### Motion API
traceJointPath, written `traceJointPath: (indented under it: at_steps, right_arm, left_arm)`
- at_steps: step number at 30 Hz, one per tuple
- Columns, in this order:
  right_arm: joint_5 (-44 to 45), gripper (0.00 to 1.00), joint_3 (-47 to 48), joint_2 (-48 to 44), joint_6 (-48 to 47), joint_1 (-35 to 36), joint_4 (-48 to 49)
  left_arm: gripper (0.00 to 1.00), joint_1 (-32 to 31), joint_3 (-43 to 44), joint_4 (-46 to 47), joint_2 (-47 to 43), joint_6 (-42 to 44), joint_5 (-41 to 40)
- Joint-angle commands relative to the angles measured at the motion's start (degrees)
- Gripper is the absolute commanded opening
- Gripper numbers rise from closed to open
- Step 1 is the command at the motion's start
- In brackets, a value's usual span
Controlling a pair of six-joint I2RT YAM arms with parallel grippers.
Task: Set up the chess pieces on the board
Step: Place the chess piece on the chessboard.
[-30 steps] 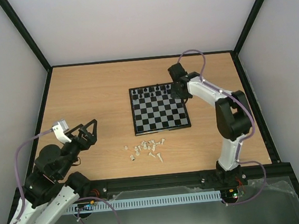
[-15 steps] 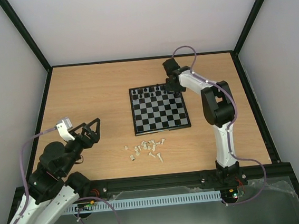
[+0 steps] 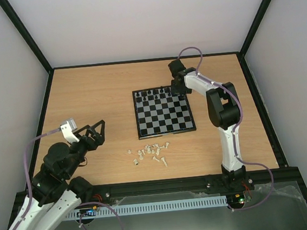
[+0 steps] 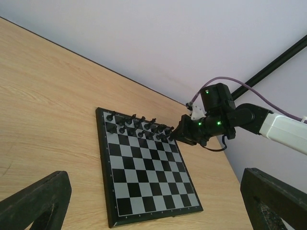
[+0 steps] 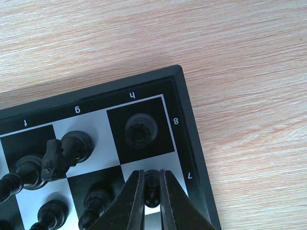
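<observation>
The chessboard point(image 3: 163, 113) lies mid-table, with black pieces point(image 3: 153, 96) lined along its two far rows. Several white pieces point(image 3: 150, 153) lie loose on the wood in front of it. My right gripper point(image 3: 180, 89) is at the board's far right corner. In the right wrist view it point(image 5: 152, 191) is shut on a black pawn point(image 5: 152, 181) over the white square by the "7" mark, next to a black rook point(image 5: 140, 129) on the corner square. My left gripper point(image 3: 92, 135) is open and empty, raised at the left of the table; its fingers point(image 4: 33, 203) frame the board point(image 4: 144, 172).
A black frame borders the wooden table, with white walls behind and at the sides. A black knight point(image 5: 53, 155) and more black pieces point(image 5: 53, 211) stand close to the left of my right gripper's fingers.
My right arm has swung left and settled at the board's far right corner. My left gripper has risen slightly and shifted right.
</observation>
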Motion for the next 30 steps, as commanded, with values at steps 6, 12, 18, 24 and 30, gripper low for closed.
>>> traceJointPath:
  at_steps: [6, 12, 18, 24, 30]
  right_arm:
    - [-1.5, 0.14, -0.7, 0.5, -0.7, -0.3, -0.8]
    - [-1.3, 0.19, -1.4, -1.1, -1.1, -0.3, -0.7]
    - [-1.6, 0.25, -1.6, -3.0, -1.2, -0.3, -0.7]
    - [-1.9, 0.36, -2.6, -5.4, -1.2, -0.3, -0.4]
    - [-0.1, 0.48, -5.2, -11.1, -1.0, -0.3, -0.4]
  left_arm:
    - [0.99, 0.2, -0.6, 2.4, 0.8, 0.5, 0.0]
    - [1.00, 0.2, -0.8, 2.7, 0.9, 0.2, 0.2]
    - [0.99, 0.1, -0.9, 3.0, 1.0, 0.1, 0.4]
    - [1.00, 0.2, -0.9, 3.2, 1.2, 0.0, 0.5]
    - [0.99, 0.2, -1.1, 3.4, 1.7, -0.2, 0.5]
